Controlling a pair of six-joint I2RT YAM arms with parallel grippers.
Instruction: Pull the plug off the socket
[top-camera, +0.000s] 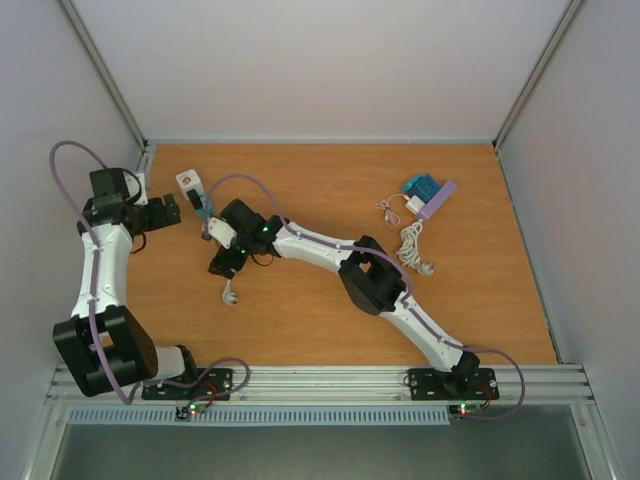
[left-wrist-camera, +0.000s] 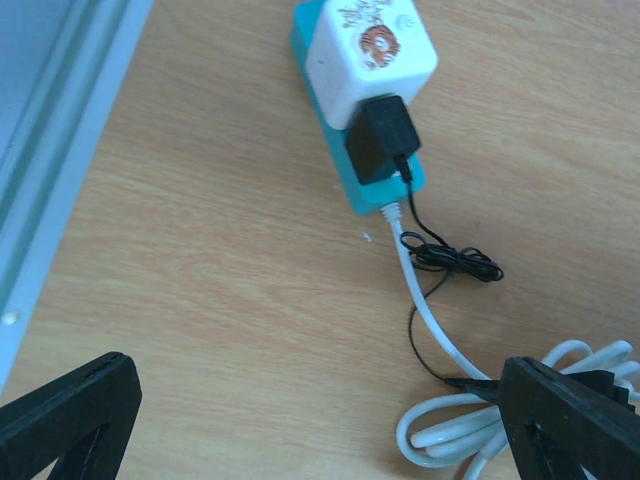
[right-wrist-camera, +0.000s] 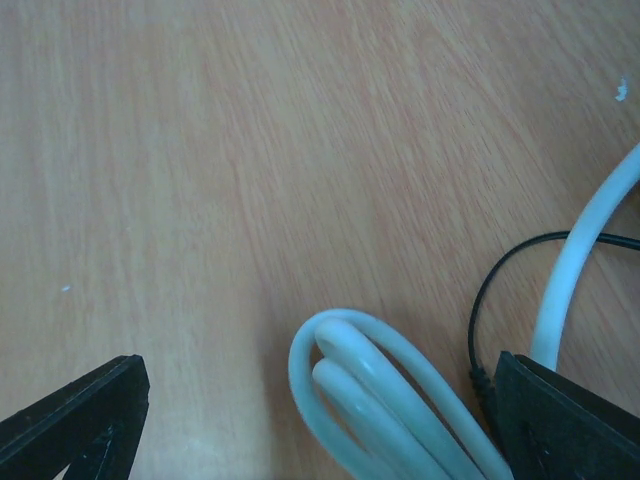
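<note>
A black plug (left-wrist-camera: 381, 136) sits in a white adapter cube (left-wrist-camera: 368, 48) on a teal socket strip (left-wrist-camera: 378, 190); the socket shows at the table's back left (top-camera: 189, 183). A thin black wire (left-wrist-camera: 455, 262) and a white cable (left-wrist-camera: 425, 300) run from it to a white coil (right-wrist-camera: 385, 395). My left gripper (left-wrist-camera: 320, 430) is open and empty, a short way from the plug; it is left of the socket in the top view (top-camera: 176, 211). My right gripper (right-wrist-camera: 320, 430) is open, its fingers on either side of the coil, just below the socket (top-camera: 223, 262).
A second blue and purple socket block (top-camera: 430, 196) with a white cable (top-camera: 411, 246) lies at the back right. The cage's metal rail (left-wrist-camera: 60, 130) runs along the table's left edge. The right arm (top-camera: 330, 255) stretches diagonally across the table's middle.
</note>
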